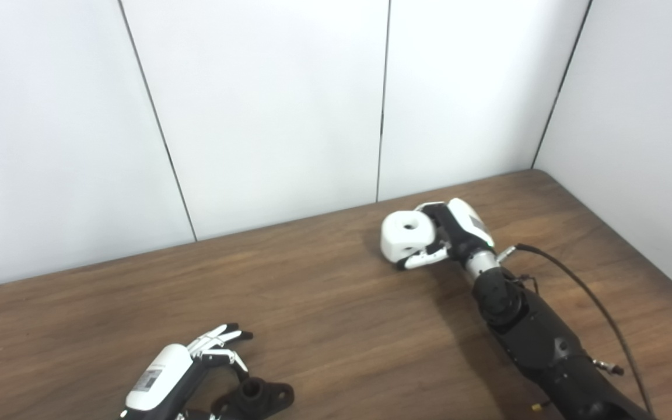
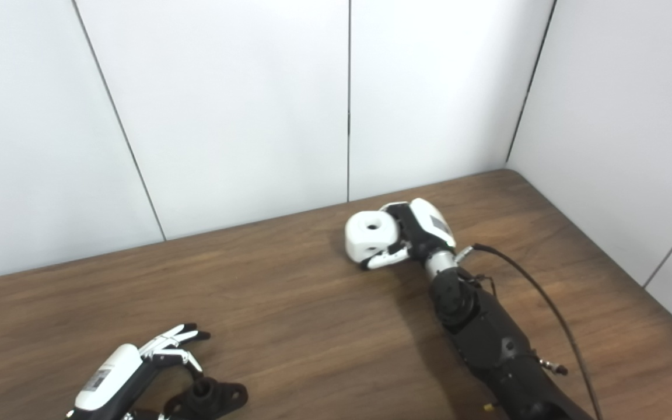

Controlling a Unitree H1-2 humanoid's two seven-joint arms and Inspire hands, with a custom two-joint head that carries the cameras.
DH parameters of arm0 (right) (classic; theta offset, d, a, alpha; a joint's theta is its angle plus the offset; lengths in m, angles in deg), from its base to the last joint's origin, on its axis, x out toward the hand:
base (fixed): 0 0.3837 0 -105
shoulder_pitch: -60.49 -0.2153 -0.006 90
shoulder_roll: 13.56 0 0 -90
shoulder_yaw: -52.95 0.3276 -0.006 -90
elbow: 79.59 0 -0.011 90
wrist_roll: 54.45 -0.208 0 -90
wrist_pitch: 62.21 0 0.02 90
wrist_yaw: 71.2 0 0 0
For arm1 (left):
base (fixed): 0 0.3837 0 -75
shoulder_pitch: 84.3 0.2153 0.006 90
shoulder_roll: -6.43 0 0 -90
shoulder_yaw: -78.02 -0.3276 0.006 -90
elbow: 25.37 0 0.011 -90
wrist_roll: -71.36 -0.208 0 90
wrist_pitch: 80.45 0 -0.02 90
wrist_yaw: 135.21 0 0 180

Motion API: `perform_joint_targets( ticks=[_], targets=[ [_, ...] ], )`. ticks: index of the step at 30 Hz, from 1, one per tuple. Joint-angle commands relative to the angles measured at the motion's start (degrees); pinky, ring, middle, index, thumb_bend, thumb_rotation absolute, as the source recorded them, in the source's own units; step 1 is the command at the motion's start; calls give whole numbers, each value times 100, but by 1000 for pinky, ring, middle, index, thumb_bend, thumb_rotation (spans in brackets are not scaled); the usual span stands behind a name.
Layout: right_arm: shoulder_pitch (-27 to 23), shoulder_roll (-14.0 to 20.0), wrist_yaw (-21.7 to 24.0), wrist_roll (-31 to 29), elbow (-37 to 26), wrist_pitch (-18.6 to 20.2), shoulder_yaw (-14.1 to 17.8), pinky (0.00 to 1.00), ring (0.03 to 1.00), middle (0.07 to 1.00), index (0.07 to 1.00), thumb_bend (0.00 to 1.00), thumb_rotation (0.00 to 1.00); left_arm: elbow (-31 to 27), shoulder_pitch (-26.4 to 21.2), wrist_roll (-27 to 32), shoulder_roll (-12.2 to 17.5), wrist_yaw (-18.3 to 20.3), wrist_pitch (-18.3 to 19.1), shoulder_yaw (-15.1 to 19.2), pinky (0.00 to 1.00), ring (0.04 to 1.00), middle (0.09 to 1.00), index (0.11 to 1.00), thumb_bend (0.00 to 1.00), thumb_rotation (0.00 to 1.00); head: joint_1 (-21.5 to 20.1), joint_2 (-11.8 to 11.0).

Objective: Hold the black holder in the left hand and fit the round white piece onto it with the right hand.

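Note:
The black holder (image 1: 255,398), a flanged base with a short upright stub, is held in my left hand at the bottom left. My left hand (image 1: 187,364) is just to its left with a bent finger and the thumb gripping the holder, the other fingers (image 1: 224,337) stretched out. Far to the right, near the back wall, my right hand (image 1: 450,236) is shut on the round white piece (image 1: 407,234), a chunky disc with a centre hole facing up. Its thumb (image 1: 423,259) runs along the piece's near side. Whether the piece rests on the table or hangs just above it is unclear.
White wall panels (image 1: 283,116) close off the table at the back and on the right, meeting at the far right corner. A black cable (image 1: 595,300) loops off my right forearm over the table's right part. Bare wood lies between the two hands.

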Motion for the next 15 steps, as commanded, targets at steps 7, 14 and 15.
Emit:
perform_joint_targets(
  ticks=[7,14,15],
  targets=[
    [-141,-156,798,113,-2042,266,-205,713,763,726,482,521,130,325,206,-278,-63,234,325,-85,916,951,878,483,523,51,350,94],
    [71,-342,1554,100,-3132,406,-499,647,738,727,481,522,129,111,192,-307,-142,394,597,-91,933,963,892,482,523,52,713,219],
    [125,-376,1656,90,-3270,425,-554,644,738,726,481,521,130,128,184,-332,-159,368,591,-93,927,960,889,482,523,53,746,231]
  ],
)
